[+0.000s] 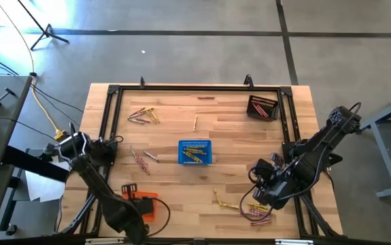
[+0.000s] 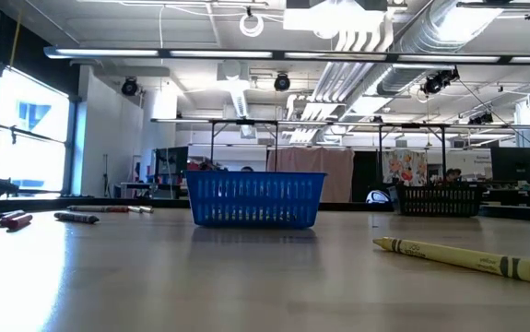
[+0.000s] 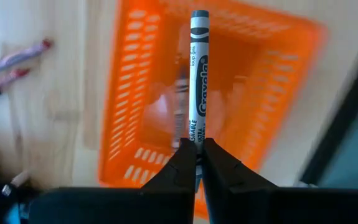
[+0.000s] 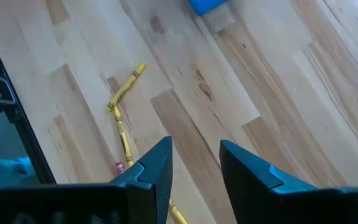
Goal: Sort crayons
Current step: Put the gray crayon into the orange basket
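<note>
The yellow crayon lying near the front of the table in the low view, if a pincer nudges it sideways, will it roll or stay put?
The yellow crayon looks round and lies flat on the smooth wooden table, so a sideways nudge would probably roll it. It looks straight and stiff, so it would likely move as one piece. Being thin, it seems light and may skid.

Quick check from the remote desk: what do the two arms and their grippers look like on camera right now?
Both arms are dark, nearly black, jointed links with cabling along them. The left gripper ends in two black wedge-shaped fingers tapering to narrow tips. The right gripper has the same matte black, angular fingers with flat inner faces. No markings are visible on either.
</note>
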### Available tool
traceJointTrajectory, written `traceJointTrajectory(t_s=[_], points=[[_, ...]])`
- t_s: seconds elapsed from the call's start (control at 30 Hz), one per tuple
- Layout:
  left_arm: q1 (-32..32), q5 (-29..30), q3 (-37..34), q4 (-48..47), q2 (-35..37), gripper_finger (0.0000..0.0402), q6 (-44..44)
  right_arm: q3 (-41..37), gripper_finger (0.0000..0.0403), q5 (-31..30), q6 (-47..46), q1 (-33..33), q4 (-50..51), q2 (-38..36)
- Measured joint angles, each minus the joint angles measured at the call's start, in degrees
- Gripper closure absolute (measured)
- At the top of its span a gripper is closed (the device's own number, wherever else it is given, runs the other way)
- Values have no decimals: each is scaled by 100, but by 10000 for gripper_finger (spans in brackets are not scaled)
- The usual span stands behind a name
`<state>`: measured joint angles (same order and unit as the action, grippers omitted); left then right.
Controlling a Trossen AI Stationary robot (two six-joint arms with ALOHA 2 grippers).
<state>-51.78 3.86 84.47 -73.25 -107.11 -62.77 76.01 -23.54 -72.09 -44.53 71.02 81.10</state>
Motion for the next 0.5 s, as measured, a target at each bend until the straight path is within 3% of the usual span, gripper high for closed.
traceJointTrajectory(t_s=[0.5], points=[[18, -25, -114, 144, 0, 324, -260, 0, 286, 266, -160, 260, -157, -2]])
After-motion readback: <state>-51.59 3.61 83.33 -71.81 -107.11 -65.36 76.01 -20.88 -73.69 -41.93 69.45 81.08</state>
